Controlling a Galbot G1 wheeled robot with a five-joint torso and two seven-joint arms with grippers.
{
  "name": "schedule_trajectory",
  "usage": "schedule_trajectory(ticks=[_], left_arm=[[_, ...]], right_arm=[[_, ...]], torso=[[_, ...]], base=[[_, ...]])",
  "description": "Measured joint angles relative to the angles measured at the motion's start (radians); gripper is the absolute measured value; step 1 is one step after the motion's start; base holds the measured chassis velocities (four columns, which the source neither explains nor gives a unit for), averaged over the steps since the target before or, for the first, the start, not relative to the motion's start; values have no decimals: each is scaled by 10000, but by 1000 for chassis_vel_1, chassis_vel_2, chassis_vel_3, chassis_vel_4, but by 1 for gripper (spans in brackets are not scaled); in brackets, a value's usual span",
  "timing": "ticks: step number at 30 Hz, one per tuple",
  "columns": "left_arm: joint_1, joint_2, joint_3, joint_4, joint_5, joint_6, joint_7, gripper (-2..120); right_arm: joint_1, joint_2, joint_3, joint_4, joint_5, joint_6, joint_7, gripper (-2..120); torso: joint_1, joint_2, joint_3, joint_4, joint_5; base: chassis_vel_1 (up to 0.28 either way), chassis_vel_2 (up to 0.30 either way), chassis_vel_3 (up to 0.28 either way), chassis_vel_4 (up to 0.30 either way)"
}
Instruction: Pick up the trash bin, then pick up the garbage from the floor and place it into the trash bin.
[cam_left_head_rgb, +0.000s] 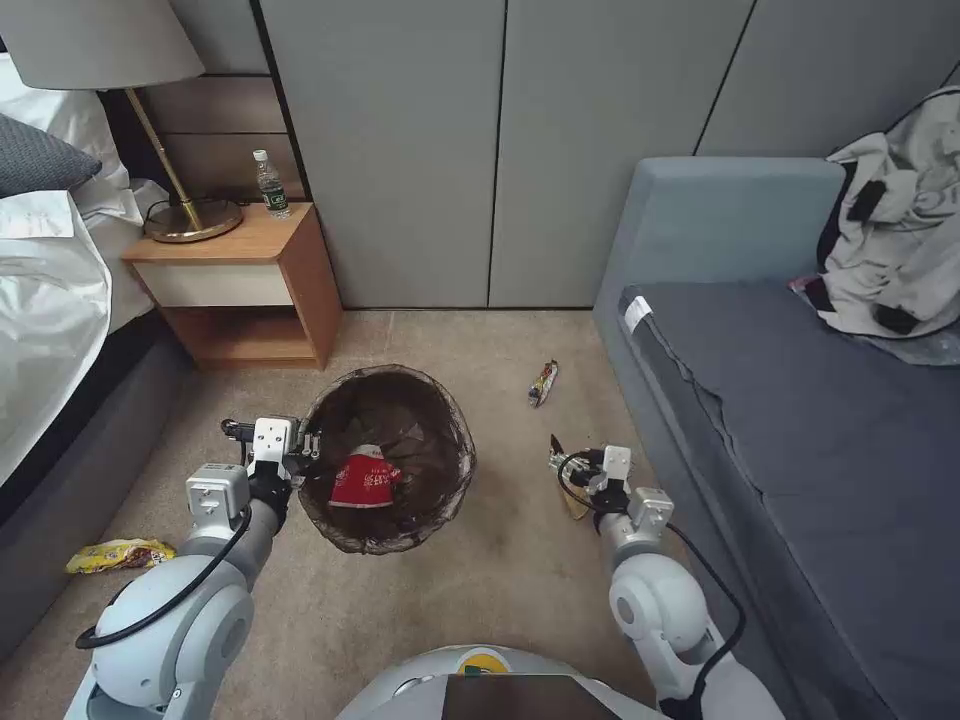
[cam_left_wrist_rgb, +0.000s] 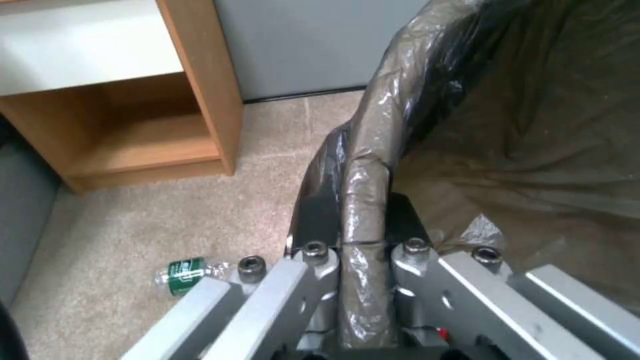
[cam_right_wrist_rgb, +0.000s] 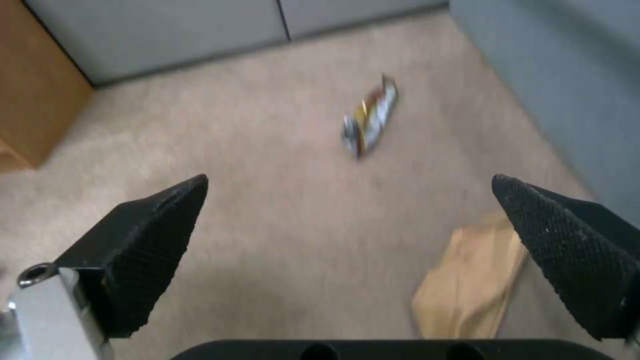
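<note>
Right gripper (cam_right_wrist_rgb: 350, 250), jaws spread and empty, hovers over the floor (cam_right_wrist_rgb: 280, 210) with the brown paper scrap (cam_right_wrist_rgb: 470, 280) apparently at its 4 o'clock and nearest, while the left gripper (cam_left_wrist_rgb: 363, 260) clamps the bin (cam_left_head_rgb: 390, 455) rim.

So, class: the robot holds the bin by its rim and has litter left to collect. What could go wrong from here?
1. The left gripper pinches the trash bin only at its bag-covered rim; the plastic could slip.
2. The open right gripper hovers over carpet, with the brown paper scrap beside one finger; closing here might miss it.
3. The small bottle lies near the bin and may be overlooked.

White arms (cam_left_head_rgb: 180, 610), black cables (cam_left_head_rgb: 175, 598)
</note>
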Motion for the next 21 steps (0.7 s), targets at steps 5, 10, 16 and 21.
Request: schedule_trajectory(ticks=[5,10,16,21], left_arm=[[15,-47,13,0,2,2,2,3],[19,-79,35,-1,30,5,9,3],[-2,-109,60,0,58,5,12,3],[-2,-140,74,0,79,5,16,3]], right_arm=[[350,109,-207,-766,355,-193,735,100],[686,361,-176,-1281,678,-539,1579,100],[1009,376,-164,-1668,1175,-766,1978,100],[1304,378,-180,-2065,1300,-791,2096,100]], torso=[[0,0,0,1,0],[0,0,0,0,0],[0,0,0,0,0],[0,0,0,1,0]], base=[[0,0,0,0],[0,0,0,0],[0,0,0,0],[0,0,0,0]])
